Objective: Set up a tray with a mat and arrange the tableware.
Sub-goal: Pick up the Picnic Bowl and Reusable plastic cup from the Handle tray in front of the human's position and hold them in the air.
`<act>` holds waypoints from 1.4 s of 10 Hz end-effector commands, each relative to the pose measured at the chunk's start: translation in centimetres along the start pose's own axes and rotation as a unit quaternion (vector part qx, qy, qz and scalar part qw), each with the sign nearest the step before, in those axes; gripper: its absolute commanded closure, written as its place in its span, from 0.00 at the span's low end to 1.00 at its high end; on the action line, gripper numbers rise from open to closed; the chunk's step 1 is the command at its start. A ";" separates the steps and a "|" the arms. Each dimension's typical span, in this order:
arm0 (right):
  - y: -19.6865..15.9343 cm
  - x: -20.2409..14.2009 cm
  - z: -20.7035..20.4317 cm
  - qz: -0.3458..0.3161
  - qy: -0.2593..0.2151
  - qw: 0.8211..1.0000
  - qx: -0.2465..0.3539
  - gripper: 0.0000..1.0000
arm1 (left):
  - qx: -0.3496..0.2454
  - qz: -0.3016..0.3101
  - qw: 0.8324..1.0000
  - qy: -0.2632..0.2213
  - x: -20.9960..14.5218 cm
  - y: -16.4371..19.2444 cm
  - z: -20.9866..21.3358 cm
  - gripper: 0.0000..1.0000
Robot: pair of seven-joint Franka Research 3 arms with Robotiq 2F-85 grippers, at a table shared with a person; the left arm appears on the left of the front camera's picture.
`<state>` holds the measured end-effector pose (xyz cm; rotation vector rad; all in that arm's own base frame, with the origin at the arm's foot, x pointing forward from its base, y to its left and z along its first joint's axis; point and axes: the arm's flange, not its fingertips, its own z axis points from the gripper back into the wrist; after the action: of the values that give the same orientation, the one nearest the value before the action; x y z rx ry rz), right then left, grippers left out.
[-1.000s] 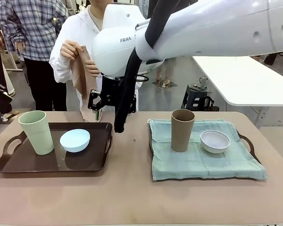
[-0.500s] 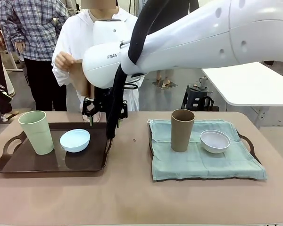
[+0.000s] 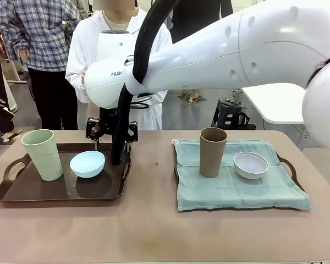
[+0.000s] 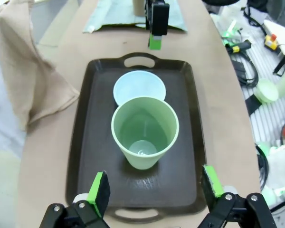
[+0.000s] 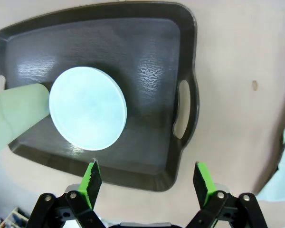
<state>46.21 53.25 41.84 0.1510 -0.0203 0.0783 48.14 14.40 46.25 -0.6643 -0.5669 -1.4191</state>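
Near the dark tray (image 3: 55,192), both grippers hang with jaws spread and nothing in them. The left gripper (image 4: 155,183) is to the left of the pale green cup (image 4: 145,132), the right gripper (image 5: 146,171) near the far rim, beside the light blue bowl (image 5: 88,108). Cup and bowl stand close together on bare tray. The right gripper's height is hard to judge. With two arms crowding one tray, they could clash, or a finger could topple the tall cup.
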 end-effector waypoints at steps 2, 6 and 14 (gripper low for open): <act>-0.3 -0.3 0.5 0.000 -0.004 1.000 0.003 0.00 | 0.001 0.000 1.000 0.000 0.0 0.0 0.1 0.00; -0.3 0.5 -0.7 -0.016 -0.008 1.000 0.004 0.00 | 0.000 -0.043 0.999 -0.020 -0.1 0.9 -0.7 0.00; 3.4 3.2 -6.7 -0.002 0.008 1.000 0.012 0.00 | -0.004 -0.035 0.997 -0.069 -6.1 3.6 -4.1 0.00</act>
<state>48.29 56.79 36.02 0.1712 -0.0023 0.0726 50.49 15.71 38.36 -0.7150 -0.6912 -1.4553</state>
